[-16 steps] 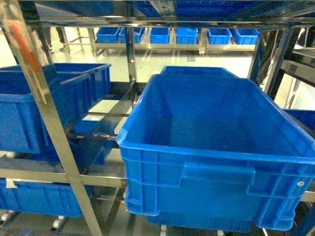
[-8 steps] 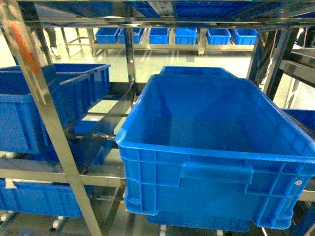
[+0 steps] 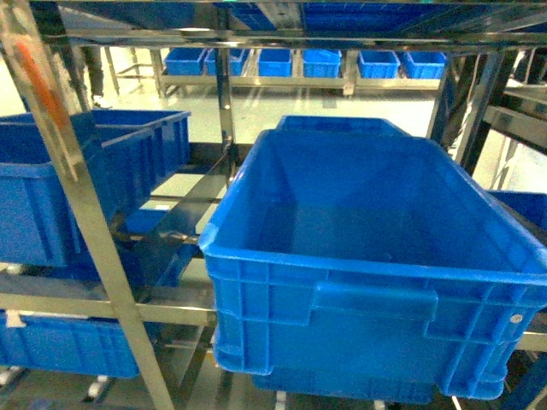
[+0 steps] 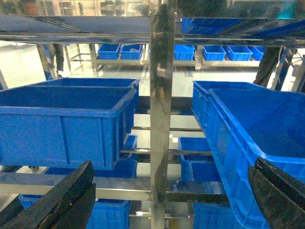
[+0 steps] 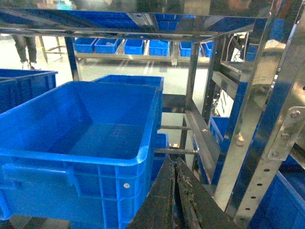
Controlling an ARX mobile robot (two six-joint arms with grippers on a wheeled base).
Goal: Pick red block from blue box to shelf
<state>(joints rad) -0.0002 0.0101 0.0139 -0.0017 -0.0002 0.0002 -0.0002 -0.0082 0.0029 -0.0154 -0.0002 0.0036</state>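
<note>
Silver shelf (image 3: 85,222) uprights are filling my views, bright blue crate (image 3: 376,256) sitting empty. Red block is showing nowhere. My left gripper (image 4: 167,200) is gaping wide; right gripper (image 5: 175,191) is pressing shut, seemingly empty. Judging the block light, hard, slick: pinching flat sides.

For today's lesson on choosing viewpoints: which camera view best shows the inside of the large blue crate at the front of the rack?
The head view: it looks down into the large blue crate, showing its bare floor. The right wrist view shows the interior from a lower angle; the left wrist view catches only a corner.
</note>
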